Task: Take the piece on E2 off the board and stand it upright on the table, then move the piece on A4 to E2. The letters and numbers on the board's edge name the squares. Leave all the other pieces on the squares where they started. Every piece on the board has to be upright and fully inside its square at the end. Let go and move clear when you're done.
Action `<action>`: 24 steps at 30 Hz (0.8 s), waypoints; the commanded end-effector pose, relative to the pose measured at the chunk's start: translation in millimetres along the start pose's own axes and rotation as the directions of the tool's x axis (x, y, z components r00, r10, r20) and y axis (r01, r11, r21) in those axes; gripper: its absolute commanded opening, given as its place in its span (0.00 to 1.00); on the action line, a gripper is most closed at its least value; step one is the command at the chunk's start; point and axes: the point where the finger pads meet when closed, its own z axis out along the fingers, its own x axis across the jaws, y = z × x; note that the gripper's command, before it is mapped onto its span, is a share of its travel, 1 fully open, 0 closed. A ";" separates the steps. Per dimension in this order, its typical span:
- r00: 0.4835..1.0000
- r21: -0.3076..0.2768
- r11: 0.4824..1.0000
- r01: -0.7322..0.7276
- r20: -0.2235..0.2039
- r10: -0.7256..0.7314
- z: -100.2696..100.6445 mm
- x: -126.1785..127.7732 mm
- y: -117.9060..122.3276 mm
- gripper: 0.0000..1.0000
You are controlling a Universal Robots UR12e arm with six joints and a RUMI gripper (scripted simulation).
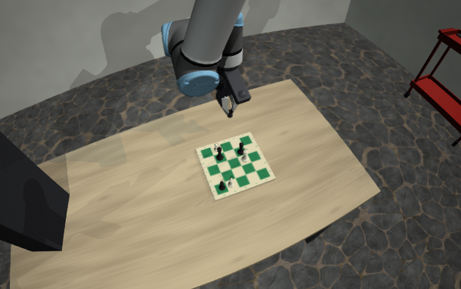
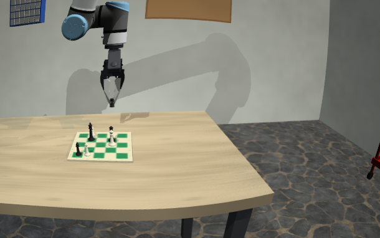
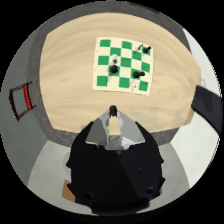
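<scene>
My gripper [image 1: 230, 110] [image 2: 112, 99] [image 3: 113, 110] is shut on a small black piece [image 1: 230, 114] [image 2: 112, 103] [image 3: 113, 108], held upright in the air beyond the board's far edge. The board [image 1: 260, 164] [image 2: 122, 150] [image 3: 103, 71] has edge labels too small to read. A small white piece [image 1: 231, 183] [image 2: 87, 151] [image 3: 139, 47] stands upright on the near row, second square from the left, beside a black piece [image 1: 221, 185] [image 2: 78, 150] [image 3: 146, 49] on the near left corner square. The fourth square of the far row is bare.
A tall black piece [image 1: 219, 154] [image 2: 91, 134] and a white piece [image 1: 216, 147] behind it stand at the board's far left. Another black piece [image 1: 240, 149] and a white piece [image 1: 245, 156] [image 2: 111, 139] stand close together right of the middle. A dark block [image 1: 30, 204] is at the table's left.
</scene>
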 end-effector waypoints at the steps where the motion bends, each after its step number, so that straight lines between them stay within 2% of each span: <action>1: 1.000 0.000 1.000 0.000 0.001 0.000 15.0 -0.4 0.3 0.00; 3: 1.000 0.000 1.000 0.000 0.001 0.000 15.0 -0.4 0.3 0.00; 17: 1.000 0.000 1.000 0.000 0.001 0.000 77.2 -0.5 0.3 0.00; 24: 1.000 0.000 1.000 0.000 0.001 0.000 86.4 -0.5 0.3 0.00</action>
